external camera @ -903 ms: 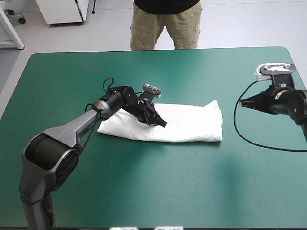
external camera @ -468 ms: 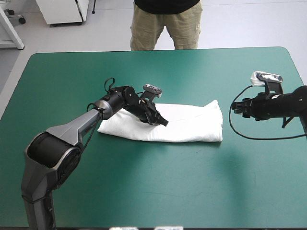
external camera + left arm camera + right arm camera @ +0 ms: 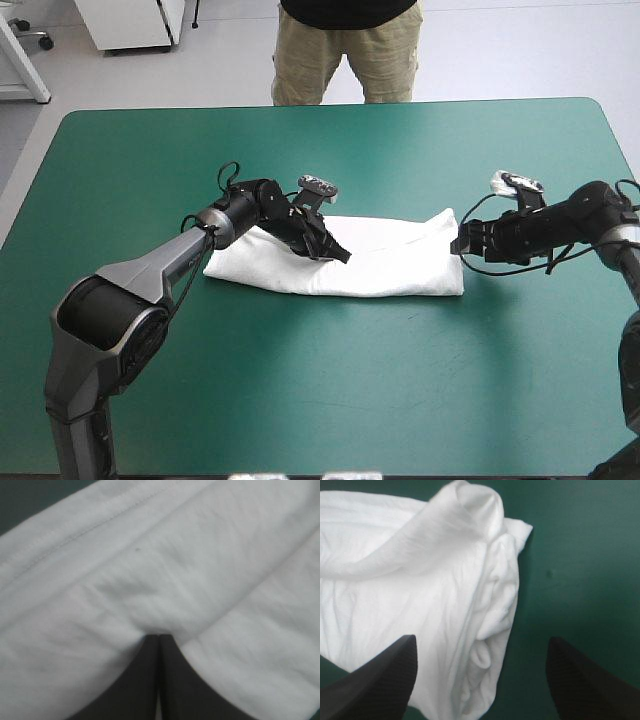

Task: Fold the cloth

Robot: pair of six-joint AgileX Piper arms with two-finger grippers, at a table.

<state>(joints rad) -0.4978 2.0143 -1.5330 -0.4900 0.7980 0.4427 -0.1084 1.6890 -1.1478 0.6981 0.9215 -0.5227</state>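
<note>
Pale floor [image 3: 500,50], white cabinet [image 3: 130,22] beyond teal-green table [image 3: 330,390].

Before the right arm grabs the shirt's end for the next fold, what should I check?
1. Right end effector open: ok.
2. It is lined up on the right end of the shirt: ok.
3. Its fingers touching cloth: cannot tell.
4. Left end effector shut, tip on the shirt: ok.
5. Left actually pinching cloth: cannot tell.
6. Shirt lying as a folded band: ok.

The teal-green covered table [image 3: 320,400] has rounded far corners.
</note>
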